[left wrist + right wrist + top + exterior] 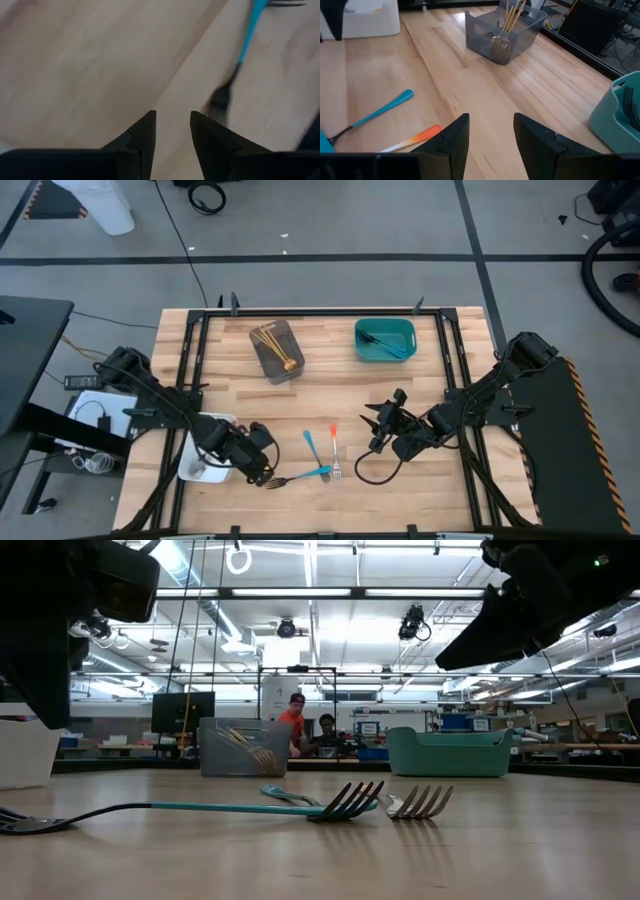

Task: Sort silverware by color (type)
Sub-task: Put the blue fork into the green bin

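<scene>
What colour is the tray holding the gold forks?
Grey tray, clearest in the right wrist view.

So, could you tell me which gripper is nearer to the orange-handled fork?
The right gripper. It hovers open just beside the orange-handled fork, toward the right arm's side. The left gripper is farther off, open near the table's front edge beside a blue-handled fork.
</scene>
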You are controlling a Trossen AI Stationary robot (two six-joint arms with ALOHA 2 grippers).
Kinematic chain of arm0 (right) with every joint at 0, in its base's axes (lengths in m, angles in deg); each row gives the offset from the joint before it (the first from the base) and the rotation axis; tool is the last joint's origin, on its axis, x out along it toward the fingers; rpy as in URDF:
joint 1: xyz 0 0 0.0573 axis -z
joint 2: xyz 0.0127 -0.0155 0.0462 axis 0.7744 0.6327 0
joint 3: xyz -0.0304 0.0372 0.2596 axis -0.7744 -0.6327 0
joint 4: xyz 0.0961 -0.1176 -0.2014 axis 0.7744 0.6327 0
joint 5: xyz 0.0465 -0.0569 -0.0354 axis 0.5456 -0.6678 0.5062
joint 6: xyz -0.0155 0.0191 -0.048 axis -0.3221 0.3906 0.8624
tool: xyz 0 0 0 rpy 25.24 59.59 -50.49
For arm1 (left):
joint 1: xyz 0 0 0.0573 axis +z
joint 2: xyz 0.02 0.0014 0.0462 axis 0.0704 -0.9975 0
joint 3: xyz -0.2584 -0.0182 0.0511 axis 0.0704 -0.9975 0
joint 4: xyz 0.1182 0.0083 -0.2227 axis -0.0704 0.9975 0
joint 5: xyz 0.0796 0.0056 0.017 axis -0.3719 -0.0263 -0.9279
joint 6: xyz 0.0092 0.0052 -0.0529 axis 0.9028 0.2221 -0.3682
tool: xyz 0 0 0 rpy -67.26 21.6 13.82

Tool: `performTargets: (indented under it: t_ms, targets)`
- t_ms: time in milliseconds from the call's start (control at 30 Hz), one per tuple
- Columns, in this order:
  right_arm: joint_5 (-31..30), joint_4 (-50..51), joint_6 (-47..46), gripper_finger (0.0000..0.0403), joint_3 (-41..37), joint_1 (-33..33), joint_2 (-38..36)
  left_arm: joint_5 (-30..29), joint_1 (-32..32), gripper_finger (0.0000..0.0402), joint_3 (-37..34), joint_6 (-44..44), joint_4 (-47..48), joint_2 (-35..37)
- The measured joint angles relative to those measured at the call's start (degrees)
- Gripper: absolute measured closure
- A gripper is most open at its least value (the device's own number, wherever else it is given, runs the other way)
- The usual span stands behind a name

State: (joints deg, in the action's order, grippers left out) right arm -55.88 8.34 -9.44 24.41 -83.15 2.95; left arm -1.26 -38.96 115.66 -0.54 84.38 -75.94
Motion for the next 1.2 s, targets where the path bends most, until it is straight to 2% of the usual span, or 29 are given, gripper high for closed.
performTargets:
  t_ms: [133, 467, 700, 1200]
  targets:
    - [0.0, -0.1, 0.2, 0.0238, 0.0, 0.0, 0.0, 0.7, 0.7, 0.0272, 2.7, 3.2, -0.7, -2.7]
    - [0.0, -0.2, 0.4, 0.0238, 0.0, 0.0, 0.0, 1.3, 2.6, 0.0272, 14.6, 13.7, 0.2, -11.7]
    - [0.2, -0.3, 0.6, 0.0238, 0.0, 0.0, 0.0, 2.5, 3.0, 0.0272, 22.3, 18.2, 5.3, -18.4]
    - [0.4, -0.7, 1.0, 0.0238, 0.0, -0.1, -0.1, 3.0, 3.2, 0.0272, 24.0, 22.2, 5.1, -23.3]
